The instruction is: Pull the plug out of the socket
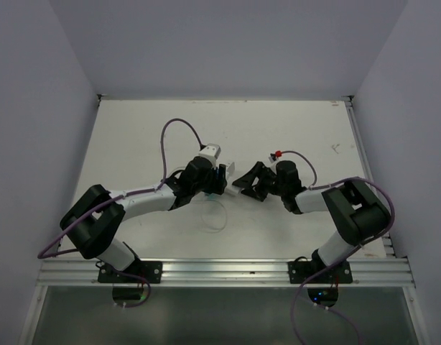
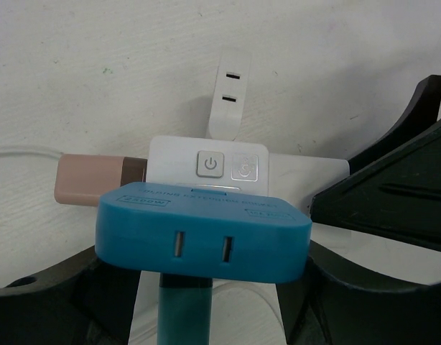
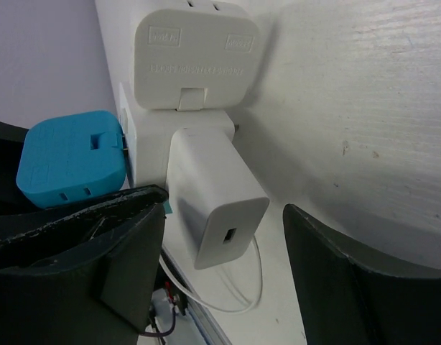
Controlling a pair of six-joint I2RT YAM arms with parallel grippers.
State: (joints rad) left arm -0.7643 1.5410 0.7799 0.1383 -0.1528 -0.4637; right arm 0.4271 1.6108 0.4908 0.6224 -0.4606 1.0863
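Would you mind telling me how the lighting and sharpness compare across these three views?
Top external: even, soft light and faint shadows, but the socket is too small for detail. Left wrist: the blue plug is sharp; the left gripper's fingers sink to near-black. Right wrist: the white charger casts a soft shadow on the table; the right gripper's fingers are dark.

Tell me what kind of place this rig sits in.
Probably a robotics lab test cell: a white table boxed in by plain panels, left arm and right arm bolted to an aluminium rail, a socket with a blue plug as props.
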